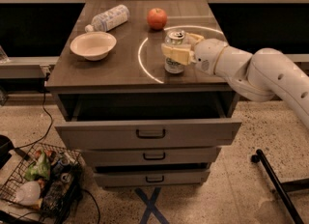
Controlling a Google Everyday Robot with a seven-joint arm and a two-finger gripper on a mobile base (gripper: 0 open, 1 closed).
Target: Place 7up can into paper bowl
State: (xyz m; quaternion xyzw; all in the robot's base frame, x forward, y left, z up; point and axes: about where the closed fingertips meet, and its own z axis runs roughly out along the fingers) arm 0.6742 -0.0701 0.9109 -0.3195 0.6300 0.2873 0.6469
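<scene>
On your tabletop [106, 71] a clear water bottle [107, 18] lies on its side at the back left. A red apple [157, 18] stands near it, just behind the pincer [175, 49], and a pale ring [141, 61] marks the wood. Below, you see the top drawer [149, 132] pulled open, a wire basket [43, 184] of clutter on the floor at left, and a blue tape cross [150, 206] by the cabinet's foot.

glossy white arm [260, 73], fat rounded segments, small dark dots on shell. gripper [177, 44] with pale yellow fingers [174, 54] either side of 7up can [174, 66], right half of worktop [106, 71].
</scene>
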